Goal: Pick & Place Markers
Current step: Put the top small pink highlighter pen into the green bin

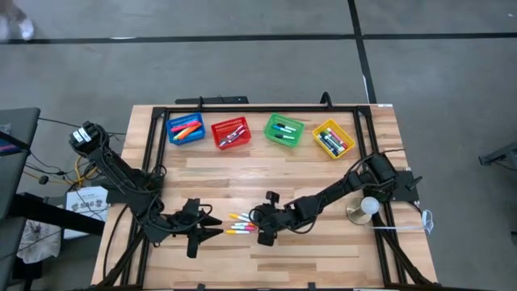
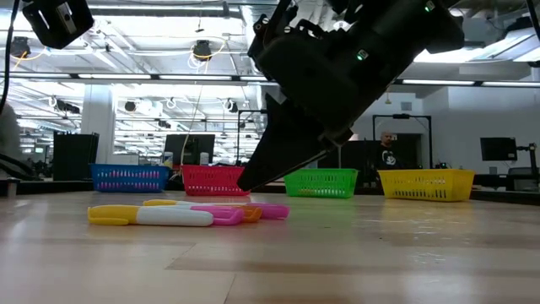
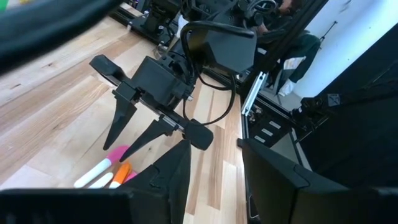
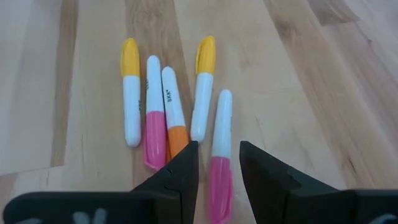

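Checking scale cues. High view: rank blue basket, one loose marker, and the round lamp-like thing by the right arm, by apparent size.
1. blue basket, clearly largest.
2. round lamp-like thing, smaller.
3. loose marker, thinnest; its length looks close to that thing's width, so this ranking is unsure.

Both arms are matte black and blocky, built of jointed segments. The right gripper [image 3: 134,127] ends in two thin tapered black fingers [image 3: 117,124], with a black cable looping beside its boxy wrist housing.
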